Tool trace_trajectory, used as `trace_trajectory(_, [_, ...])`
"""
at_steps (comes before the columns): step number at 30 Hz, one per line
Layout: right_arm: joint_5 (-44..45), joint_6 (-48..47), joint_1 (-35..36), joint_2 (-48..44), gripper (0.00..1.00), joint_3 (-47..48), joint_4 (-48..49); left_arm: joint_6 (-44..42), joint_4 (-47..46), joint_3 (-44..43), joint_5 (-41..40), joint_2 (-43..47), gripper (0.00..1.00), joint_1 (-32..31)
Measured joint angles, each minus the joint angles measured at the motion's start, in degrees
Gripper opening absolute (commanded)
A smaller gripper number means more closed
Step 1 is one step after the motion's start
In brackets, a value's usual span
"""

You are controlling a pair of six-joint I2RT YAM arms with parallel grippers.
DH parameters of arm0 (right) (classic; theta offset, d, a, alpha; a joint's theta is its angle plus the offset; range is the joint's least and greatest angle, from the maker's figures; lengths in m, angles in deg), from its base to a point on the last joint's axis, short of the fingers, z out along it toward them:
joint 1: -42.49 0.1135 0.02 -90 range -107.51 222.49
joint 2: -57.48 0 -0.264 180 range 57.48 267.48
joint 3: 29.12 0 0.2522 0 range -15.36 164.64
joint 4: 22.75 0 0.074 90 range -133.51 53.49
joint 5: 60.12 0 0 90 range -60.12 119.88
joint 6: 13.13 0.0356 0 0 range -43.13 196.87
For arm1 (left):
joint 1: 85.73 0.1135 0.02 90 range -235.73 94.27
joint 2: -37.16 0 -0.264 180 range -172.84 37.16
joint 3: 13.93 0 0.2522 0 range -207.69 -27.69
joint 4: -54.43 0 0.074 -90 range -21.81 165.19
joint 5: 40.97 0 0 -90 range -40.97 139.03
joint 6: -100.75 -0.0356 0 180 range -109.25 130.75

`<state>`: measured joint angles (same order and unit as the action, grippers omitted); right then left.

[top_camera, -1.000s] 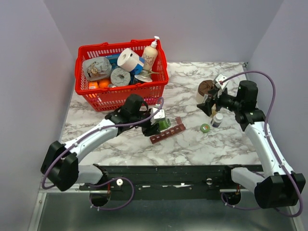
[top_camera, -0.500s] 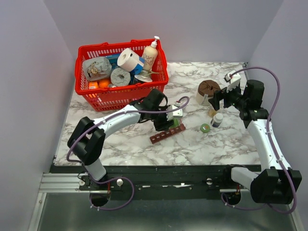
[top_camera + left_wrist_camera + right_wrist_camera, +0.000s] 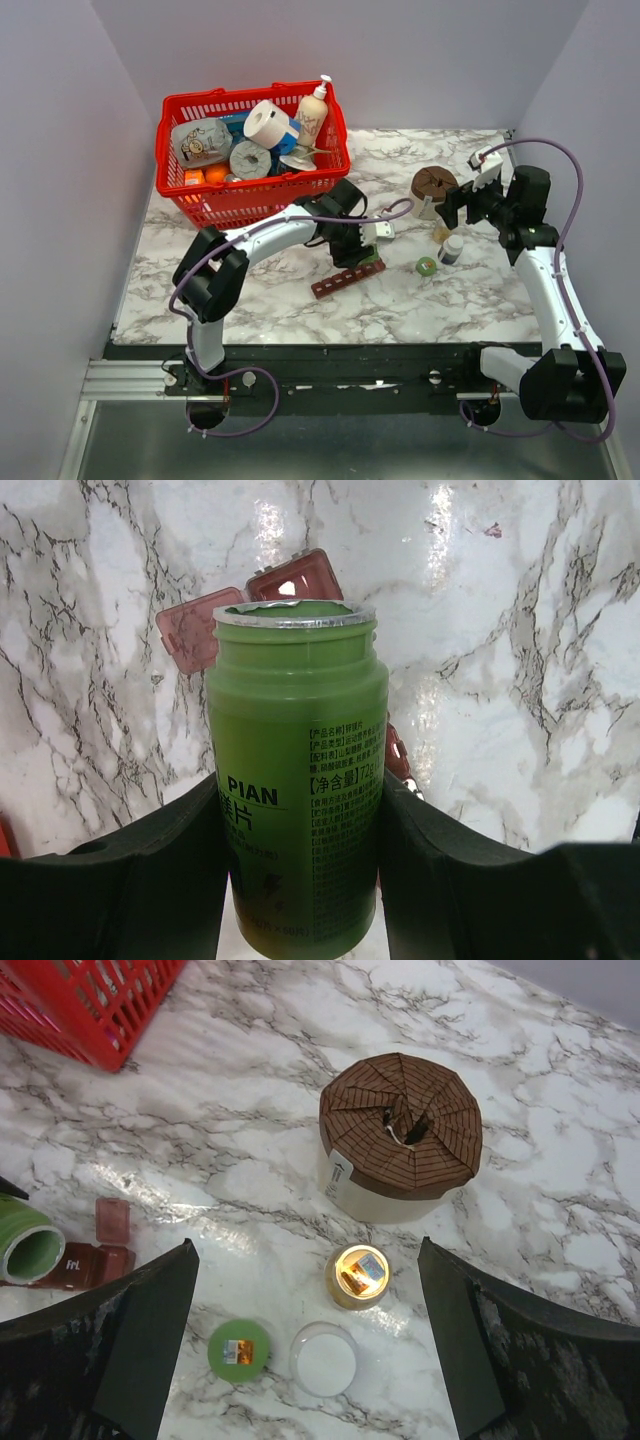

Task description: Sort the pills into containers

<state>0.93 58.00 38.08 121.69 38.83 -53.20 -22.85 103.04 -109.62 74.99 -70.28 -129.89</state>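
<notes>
Desk: a white marble-patterned desk (image 3: 290,312) carries everything.
Strip, look: a long narrow dark red-brown plastic pill-organizer strip (image 3: 347,277) with one row of small square compartments. The left wrist view shows two translucent reddish lids flipped open at one end.
Strip, place: flat on the desk near its middle, nearer than the basket and left of the loose cap.
Strip, axis: the long axis runs diagonally, one end near-left and the other far-right, under the left arm's wrist.
Left fingers (image 3: 140,880): partly closed, clamped on both sides of a green plastic bottle (image 3: 300,770). The bottle is uncapped, and its open mouth points at the strip's far-right end.
Cap: a round green cap (image 3: 426,266) lies right of the strip.
Small bottle: a white-capped bottle (image 3: 452,247) stands just beside the cap.
Jar: a small amber jar (image 3: 357,1276) stands just beyond them.
Right fingers (image 3: 135,1345): spread wide, holding nothing, above these small items.
Roll: a cream round roll (image 3: 433,189) with brown pleated paper wrapping tucked into its centre hole stands farther back.
Basket: a red mesh basket (image 3: 250,200), full of goods, sits far left.
</notes>
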Motion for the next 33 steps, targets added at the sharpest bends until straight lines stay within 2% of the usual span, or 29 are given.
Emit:
trace_trajectory(13, [0.0, 0.0, -2.0, 0.4, 1.00, 0.0, -0.9, 3.2, 8.3, -7.6, -6.4, -6.2, 0.00, -3.6])
trace_trajectory(33, [-0.2, 0.0, -3.2, 0.4, 1.00, 0.0, -1.5, 6.5, 15.2, -14.8, -17.7, -10.5, 0.00, -7.1])
